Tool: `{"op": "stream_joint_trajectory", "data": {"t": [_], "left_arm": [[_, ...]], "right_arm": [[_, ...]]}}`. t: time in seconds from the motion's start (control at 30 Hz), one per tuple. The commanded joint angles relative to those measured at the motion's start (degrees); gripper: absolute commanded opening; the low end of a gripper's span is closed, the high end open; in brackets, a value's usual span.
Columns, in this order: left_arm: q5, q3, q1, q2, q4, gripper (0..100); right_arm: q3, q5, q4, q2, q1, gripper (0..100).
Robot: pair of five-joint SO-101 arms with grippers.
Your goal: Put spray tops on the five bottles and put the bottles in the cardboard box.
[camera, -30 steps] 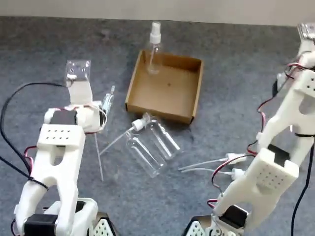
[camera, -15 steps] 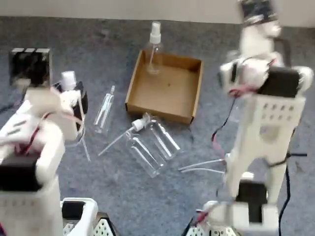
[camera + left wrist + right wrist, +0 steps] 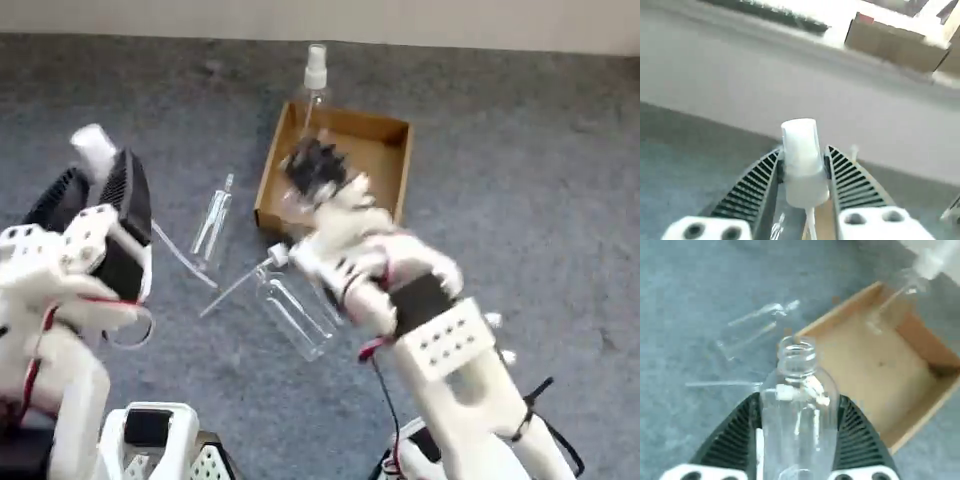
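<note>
Now the left claw [image 3: 803,151] is clamped on a white spray top [image 3: 800,137], held up at the left of the high view with its thin tube hanging below. The right claw [image 3: 797,400] grips an open-necked clear bottle [image 3: 796,420] at centre frame, over the cardboard box [image 3: 385,150] at its left edge. A capped bottle [image 3: 314,85] stands at the box's upper-left corner. A slim bottle [image 3: 212,225] and a second loose bottle [image 3: 290,315] lie on the grey bench [image 3: 500,200], left of and below the box.
</note>
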Motion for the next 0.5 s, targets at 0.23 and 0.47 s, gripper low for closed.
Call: {"op": "stream_joint_trajectory", "data": {"t": [0.23, 0.47], "left_arm": [[1.0, 3.3, -6.8, -4.7, -1.5, 0], [0.9, 20.3, -8.3, -19.0, -14.2, 0]], "right_arm": [[14.6, 6.2, -14.0, -15.8, -16.1, 0.5], [22.2, 0.4, -24.0, -18.2, -18.2, 0.5]]}}
